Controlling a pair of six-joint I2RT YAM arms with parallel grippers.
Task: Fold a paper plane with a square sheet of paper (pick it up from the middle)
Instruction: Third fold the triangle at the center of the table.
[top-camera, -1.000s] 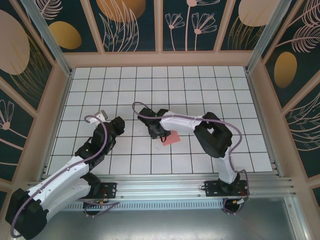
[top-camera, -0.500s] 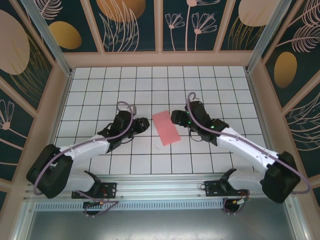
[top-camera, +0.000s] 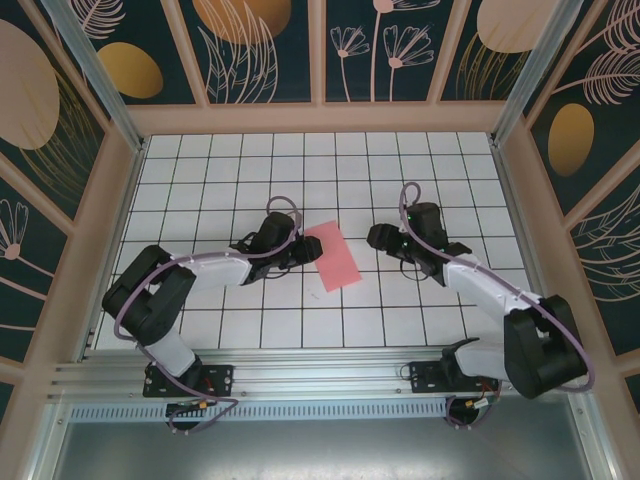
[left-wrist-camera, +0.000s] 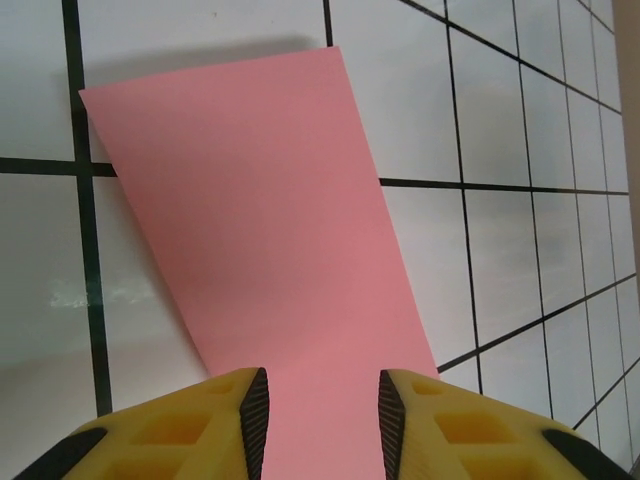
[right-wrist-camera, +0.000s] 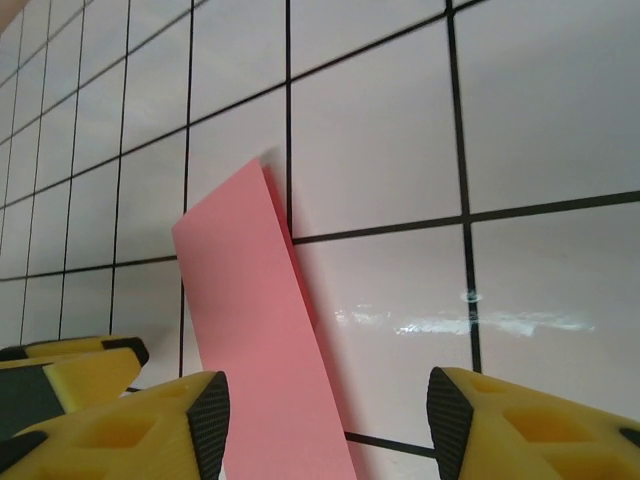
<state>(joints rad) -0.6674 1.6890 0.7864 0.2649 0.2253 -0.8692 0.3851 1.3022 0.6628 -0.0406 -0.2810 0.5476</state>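
The square sheet of paper lies flat near the middle of the white, black-gridded surface. It shows as a salmon-pink oblong rather than a square. Its long sides run from the far edge toward the near edge, leaning a little toward the near right corner. In the right wrist view a darker strip runs along one long side, where a second layer shows beneath the top one. The face is plain and unmarked.

The left end effector sits at the sheet's left long side. In its own wrist view the two yellow fingers stand parted, their black pads facing each other across a gap, and the pink paper runs down into that gap. It is released, not clenched on anything; whether the pads touch the paper I cannot tell.

The right end effector is on the sheet's other side, toward the right edge of the surface and just beside the right long side in the top view. Its yellow fingers are spread wide, released and grasping nothing. From its wrist view the sheet lies ahead, across the left part of the gap, with the yellow fingers of the left end effector beyond it at the lower left.

The left arm and the right arm both reach in from the near edge, where their bases sit on a metal rail.
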